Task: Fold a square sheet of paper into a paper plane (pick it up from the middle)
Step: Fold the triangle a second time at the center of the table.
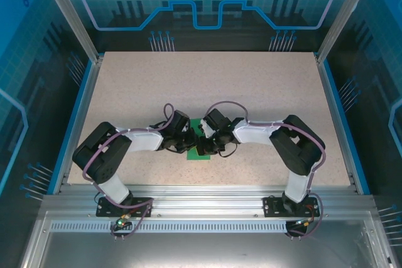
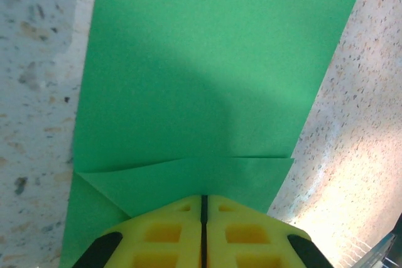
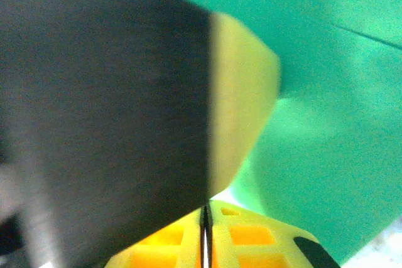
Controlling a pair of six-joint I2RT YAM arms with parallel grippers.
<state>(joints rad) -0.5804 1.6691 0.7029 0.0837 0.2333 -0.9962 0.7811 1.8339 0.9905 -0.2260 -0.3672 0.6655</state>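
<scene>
The square sheet of paper [image 1: 198, 153] is bright green and lies flat on the table between both arms, mostly covered by the grippers. In the left wrist view the paper [image 2: 207, 61] is a long strip, with a corner flap [image 2: 188, 180] folded over at its near end. My left gripper [image 2: 204, 196] is almost shut, its yellow tips resting on that flap. My right gripper [image 3: 204, 208] is shut, close behind the left gripper's black body and yellow finger [image 3: 242, 92], with the paper [image 3: 326, 123] spread beyond. From above, the left gripper [image 1: 188, 139] and right gripper [image 1: 210, 142] meet tip to tip over the sheet.
The speckled beige table [image 1: 251, 86] spreads wide behind and to both sides of the paper. Blue rails [image 1: 336, 117] edge it left and right, and an aluminium frame [image 1: 207, 194] runs along the near edge by the arm bases.
</scene>
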